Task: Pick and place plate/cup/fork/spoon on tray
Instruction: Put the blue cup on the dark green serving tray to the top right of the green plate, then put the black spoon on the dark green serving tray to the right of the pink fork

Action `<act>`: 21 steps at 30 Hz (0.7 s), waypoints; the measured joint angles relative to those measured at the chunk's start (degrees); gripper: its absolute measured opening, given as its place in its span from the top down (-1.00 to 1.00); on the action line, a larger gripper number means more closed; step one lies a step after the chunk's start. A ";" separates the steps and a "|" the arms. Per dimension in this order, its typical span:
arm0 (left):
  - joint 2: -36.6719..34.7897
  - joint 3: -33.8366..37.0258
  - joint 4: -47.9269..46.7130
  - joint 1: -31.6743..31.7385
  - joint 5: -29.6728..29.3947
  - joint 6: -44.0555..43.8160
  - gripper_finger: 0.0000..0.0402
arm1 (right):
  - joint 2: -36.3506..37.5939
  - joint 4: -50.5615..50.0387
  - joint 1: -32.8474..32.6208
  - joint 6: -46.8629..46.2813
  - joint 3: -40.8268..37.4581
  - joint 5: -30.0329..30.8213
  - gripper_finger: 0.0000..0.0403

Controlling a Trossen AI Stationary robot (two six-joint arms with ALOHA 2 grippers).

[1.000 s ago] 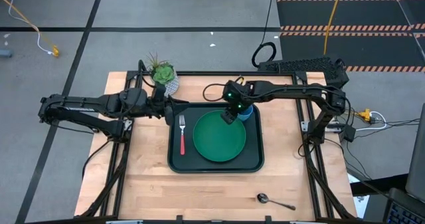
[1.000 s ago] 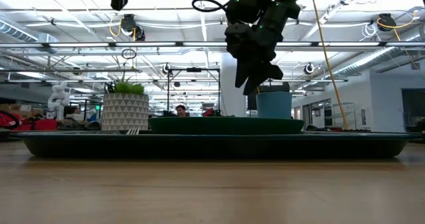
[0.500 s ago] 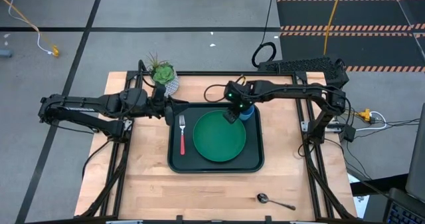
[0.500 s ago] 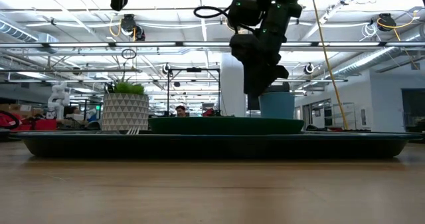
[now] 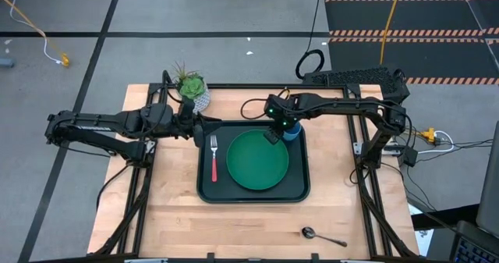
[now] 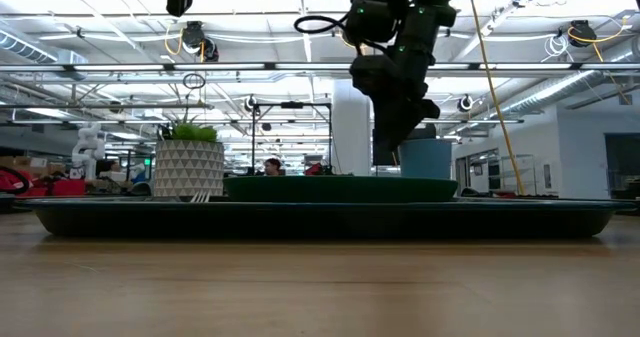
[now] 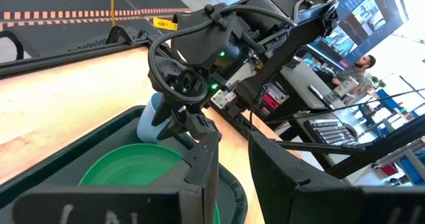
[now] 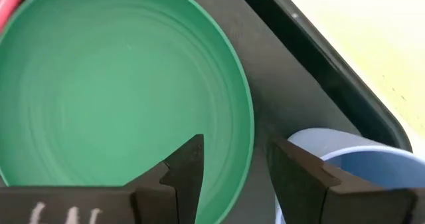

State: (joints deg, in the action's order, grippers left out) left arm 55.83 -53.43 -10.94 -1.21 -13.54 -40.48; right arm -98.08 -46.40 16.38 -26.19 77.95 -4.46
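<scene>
Looking straight down, we are seeing a small all-silver metal spoon (image 5: 322,235) lying alone on the bare wooden table (image 5: 171,224) at the near edge, well apart from everything else. The table-level view is not showing it at all.

Farther in, a large dark green-black rectangular tray (image 5: 300,191) with a raised rim is sitting mid-table. On it a large round flat green plate (image 5: 256,161) is filling the middle, and a small fork with silver tines and a pink-red handle (image 5: 214,158) is lying just beside the plate, on the left arm's side. In the tray's far corner on the right arm's side, a small light-blue plastic cup (image 5: 291,131) is standing upright just beside the plate.

The right gripper (image 5: 272,136) is hanging over the plate's far rim, right next to the cup. From above we cannot tell how its fingers are set, but the right wrist view is showing them (image 8: 179,172) spread apart with nothing between them, above the gap where plate (image 8: 99,98) and cup (image 8: 362,164) are meeting. At table level the gripper (image 6: 390,137) is hovering clear of the tray (image 6: 320,220).

The left gripper (image 5: 196,127) is waiting at the tray's far corner on its own side, fingers parted and empty in its wrist view.

Farthest back, a white speckled pot holding a green plant (image 5: 192,91) is standing on the table behind the tray.
</scene>
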 joint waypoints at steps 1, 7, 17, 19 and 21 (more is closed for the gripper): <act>-0.02 0.00 0.00 0.00 0.00 -0.13 0.57 | 0.00 -0.48 0.04 -0.07 0.00 0.05 0.23; 0.00 0.00 0.00 0.00 -0.02 -0.14 0.57 | 0.18 0.05 0.09 0.32 0.00 -0.14 0.23; -0.02 0.00 0.02 -0.02 -0.02 -0.14 0.57 | 6.49 11.03 -3.52 10.53 0.00 -7.79 0.23; 0.00 0.00 0.02 -0.02 -0.02 0.04 0.57 | 8.02 10.17 -4.74 13.60 0.02 -7.62 0.23; -0.02 0.00 0.00 -0.02 -0.02 0.08 0.57 | 8.67 7.99 -5.33 14.11 0.07 -7.62 0.23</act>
State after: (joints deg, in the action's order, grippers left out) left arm 55.81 -53.43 -10.94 -1.23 -13.56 -40.40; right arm -89.41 -38.41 11.05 -12.08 78.02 -12.08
